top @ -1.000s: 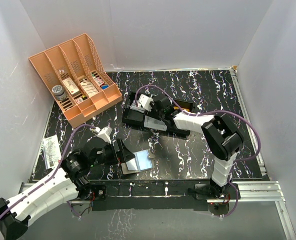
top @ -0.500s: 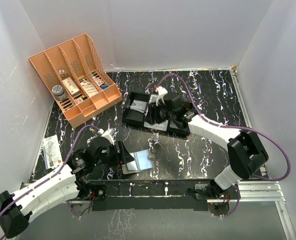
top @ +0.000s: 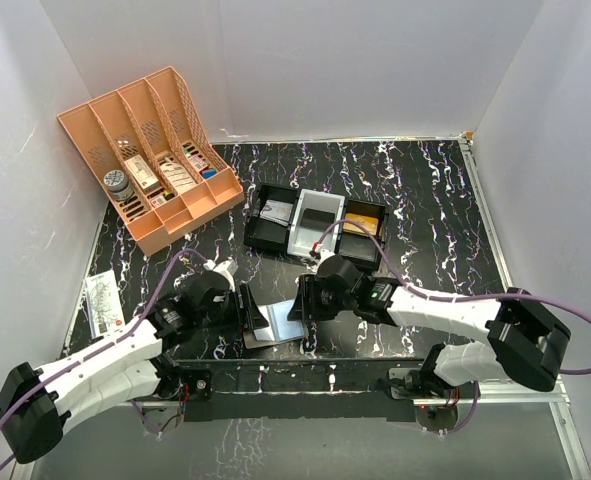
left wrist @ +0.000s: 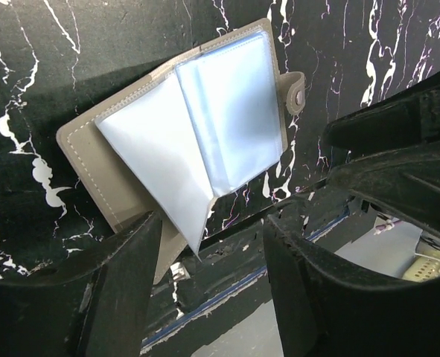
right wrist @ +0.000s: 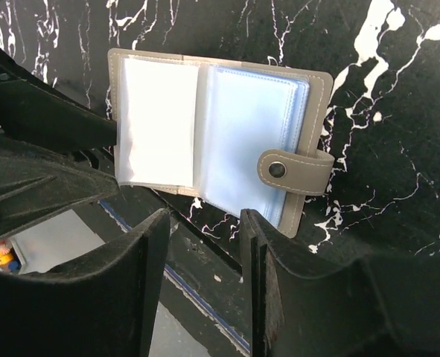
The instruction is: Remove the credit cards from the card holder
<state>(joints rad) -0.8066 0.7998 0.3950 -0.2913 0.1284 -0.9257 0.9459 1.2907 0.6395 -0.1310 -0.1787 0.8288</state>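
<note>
Grey-brown and lying open, the card holder [top: 275,325] sat on the marbled table [top: 425,200] by its near edge in the top view, directly between the two grippers. The left gripper [top: 247,310] was at its left edge and the right gripper [top: 303,300] at its right edge. Behind them, a black tray [top: 255,238] held a pale grey card [top: 315,228] in its left compartment and an orange card [top: 360,226] in its right one. A second before, the right arm had been reaching over that tray; it had since swung down to the holder, and the left gripper had edged closer.

From the left wrist, the card holder [left wrist: 205,126] lay spread with its pale blue sleeves up and its closing tab [left wrist: 298,93] to the right. The left gripper [left wrist: 212,290] had its jaws apart, a lower sleeve corner poking between the tips, not pinched.

From the right wrist, the card holder [right wrist: 212,134] lay just beyond the right gripper [right wrist: 203,282], whose jaws stood apart below its near edge, gripping nothing, with the tab [right wrist: 294,171] off to the right.
</note>
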